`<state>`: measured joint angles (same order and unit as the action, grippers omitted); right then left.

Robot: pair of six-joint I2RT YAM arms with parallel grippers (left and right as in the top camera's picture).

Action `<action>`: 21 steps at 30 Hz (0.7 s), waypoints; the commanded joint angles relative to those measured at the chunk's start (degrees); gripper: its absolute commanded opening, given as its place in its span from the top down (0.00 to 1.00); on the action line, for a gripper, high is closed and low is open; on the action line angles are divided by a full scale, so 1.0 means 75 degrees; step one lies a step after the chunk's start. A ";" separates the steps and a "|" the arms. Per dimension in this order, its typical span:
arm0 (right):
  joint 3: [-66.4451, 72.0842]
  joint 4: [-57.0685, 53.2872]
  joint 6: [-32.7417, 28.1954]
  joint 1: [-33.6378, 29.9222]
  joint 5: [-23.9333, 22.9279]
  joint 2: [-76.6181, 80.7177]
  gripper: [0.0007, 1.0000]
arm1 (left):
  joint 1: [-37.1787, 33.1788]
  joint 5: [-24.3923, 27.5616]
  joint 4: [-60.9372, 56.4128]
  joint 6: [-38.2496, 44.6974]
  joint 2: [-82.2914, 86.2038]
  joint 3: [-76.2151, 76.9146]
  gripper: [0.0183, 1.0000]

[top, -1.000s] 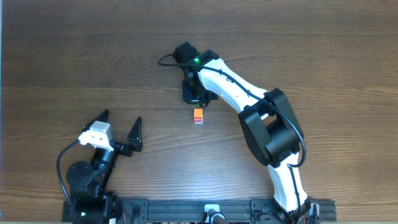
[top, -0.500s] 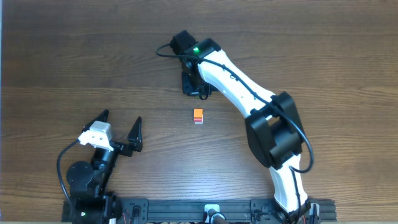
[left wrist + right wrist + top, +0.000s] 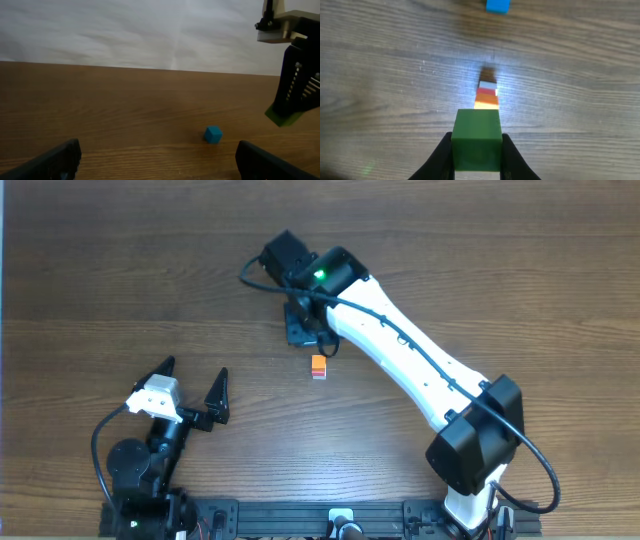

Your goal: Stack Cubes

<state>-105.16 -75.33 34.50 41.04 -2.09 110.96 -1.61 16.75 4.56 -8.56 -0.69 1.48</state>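
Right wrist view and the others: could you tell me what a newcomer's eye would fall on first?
The green cube, shut in the right gripper and raised over the table, next to the small orange-topped stack mid-table. A lone blue cube lies farther off, and the left gripper rests open near its base.

Top view: even, diffuse light; shadows faint. Right wrist view: glare patch on the counter (image 3: 520,75) at frame centre, edges dimmer.
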 commanded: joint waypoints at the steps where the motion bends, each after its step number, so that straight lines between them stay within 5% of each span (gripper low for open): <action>1: 0.0408 -0.0015 0.0449 0.0213 0.0219 -0.0099 0.99 | 0.0029 0.0076 -0.0017 0.0114 0.0055 -0.0052 0.00; 21: 0.1588 0.0729 0.0775 -0.0032 0.0446 -0.0099 0.99 | 0.0029 0.0076 -0.0017 0.0114 0.0055 -0.0052 0.00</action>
<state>-94.74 -70.52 39.07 41.60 1.15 110.93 -1.61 16.75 4.56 -8.56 -0.69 1.50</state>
